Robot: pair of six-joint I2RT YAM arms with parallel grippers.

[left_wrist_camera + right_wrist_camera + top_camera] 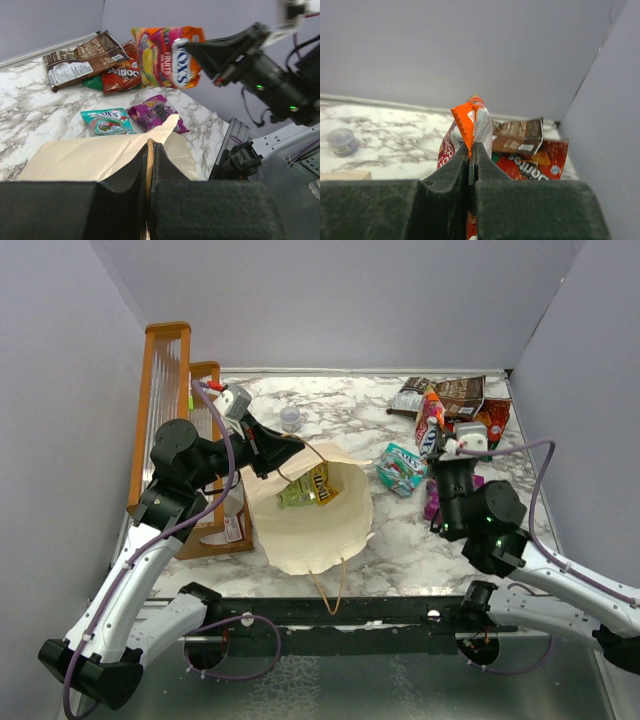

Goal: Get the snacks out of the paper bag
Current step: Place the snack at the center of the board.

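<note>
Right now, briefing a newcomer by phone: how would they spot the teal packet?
Find the large cream paper bag, open mid-table. Right of its rim lies a small glossy teal-and-pink packet, flat on marble. The pouch beside it is purple.

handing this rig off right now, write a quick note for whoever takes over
Left gripper: shut on the paper bag at its far rim, by a handle.
Right gripper: shut on the orange packet, held up over the table's far right side.
Done: brown chip bag, red chip bag, teal packet and purple pouch lie on the table, right of the bag.
Left: the yellow-brown candy pack and a green packet are inside the bag. Set the orange packet down, then probably fetch those two.
</note>
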